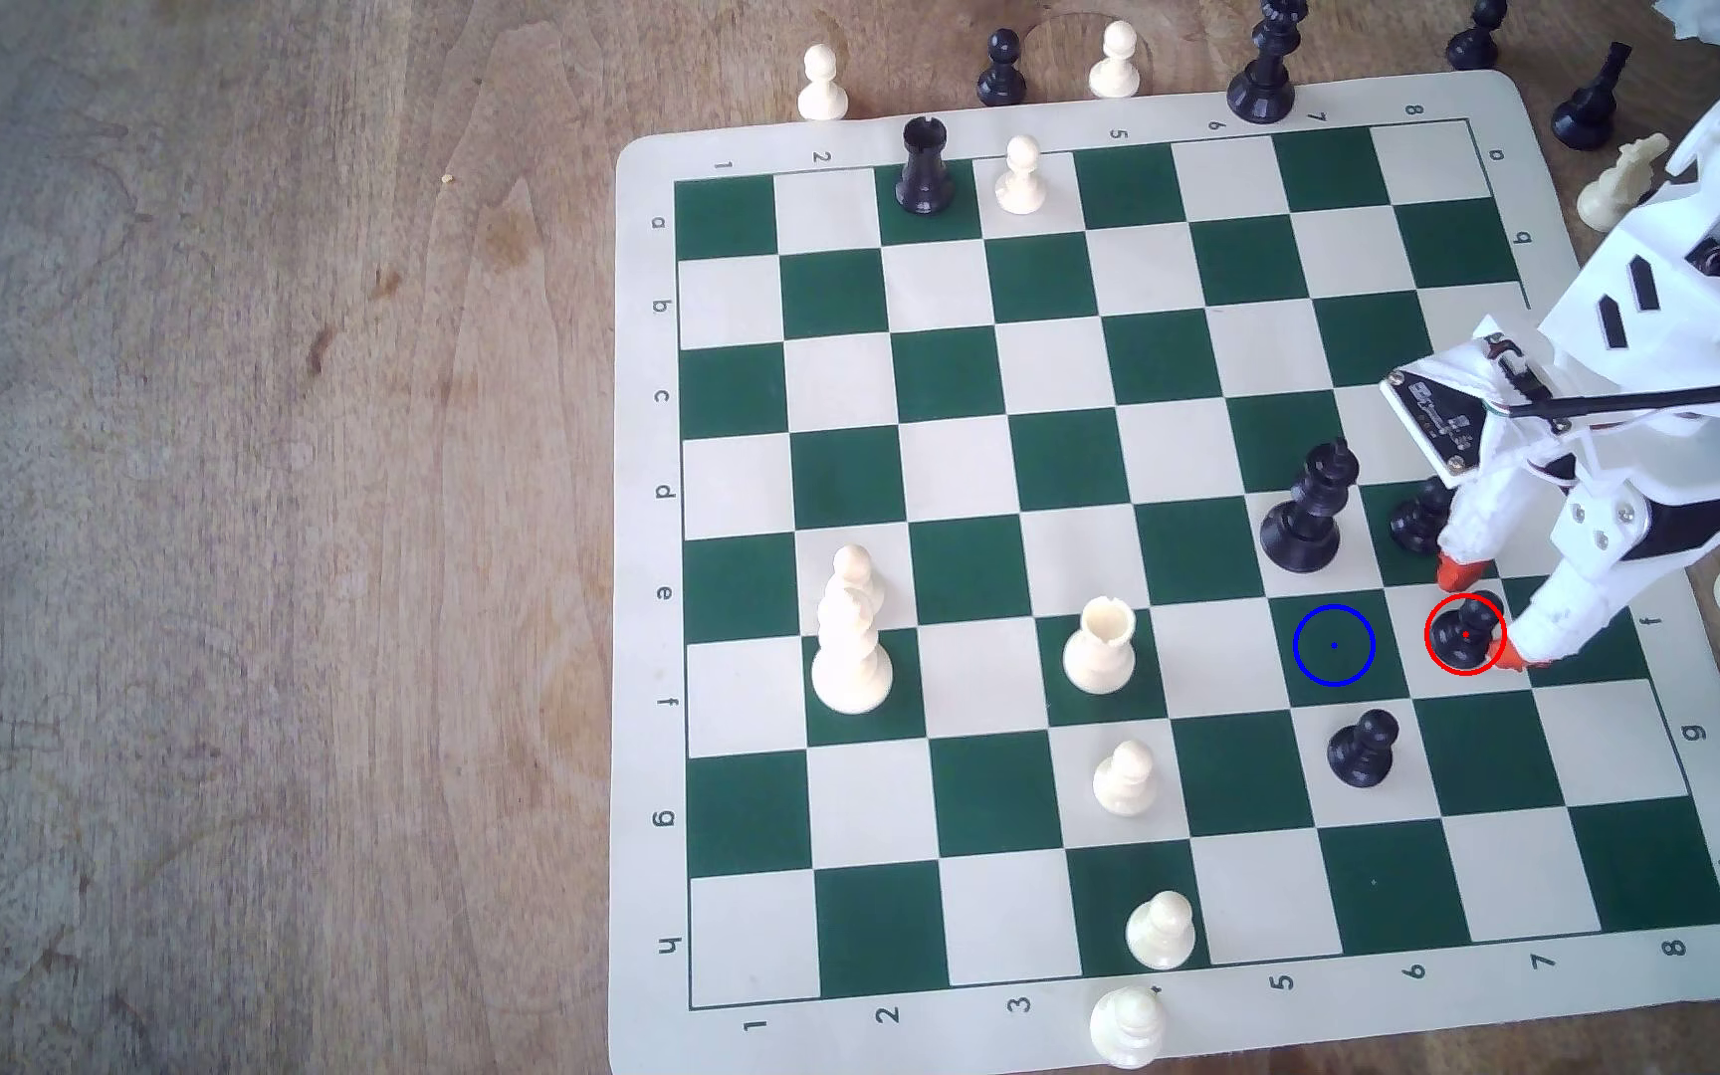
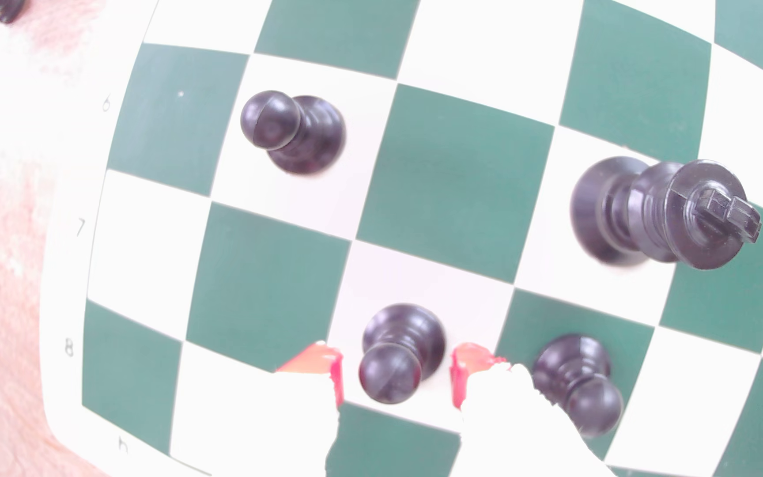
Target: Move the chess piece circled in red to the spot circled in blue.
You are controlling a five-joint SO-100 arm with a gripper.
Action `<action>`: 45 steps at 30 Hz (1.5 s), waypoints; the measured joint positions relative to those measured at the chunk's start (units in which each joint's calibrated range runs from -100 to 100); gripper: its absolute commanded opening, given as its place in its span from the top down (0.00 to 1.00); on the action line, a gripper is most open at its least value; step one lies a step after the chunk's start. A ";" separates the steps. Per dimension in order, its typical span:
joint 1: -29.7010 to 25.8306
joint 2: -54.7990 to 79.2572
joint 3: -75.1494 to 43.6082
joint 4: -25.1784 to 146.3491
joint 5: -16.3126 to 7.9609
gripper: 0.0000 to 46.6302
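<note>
A wooden worktop (image 1: 266,517) carries a green-and-cream board (image 1: 939,134). The spot (image 1: 1334,645) lies just left of the chess piece (image 1: 1463,633), which the tool (image 1: 1482,618) straddles, spread wide and not gripping. Closing off-centre could topple it, or nudge the neighbouring pawn (image 2: 577,380).

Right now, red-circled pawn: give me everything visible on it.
The black pawn is small and glossy, plastic by its look, with a round ball head, narrow collar and wide ringed base. It stands upright on a cream square, one square to the exterior view's right of the blue-ringed green square. The gripper is open, its red-tipped fingers flanking the pawn on both sides with small gaps visible; no contact shows. Another black pawn stands nearby.
</note>
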 measured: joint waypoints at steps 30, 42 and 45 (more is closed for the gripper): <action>1.92 -0.08 -15.73 9.72 0.00 1.00; 7.89 10.81 -27.02 5.34 0.83 1.00; 7.15 15.25 -27.02 3.19 0.88 1.00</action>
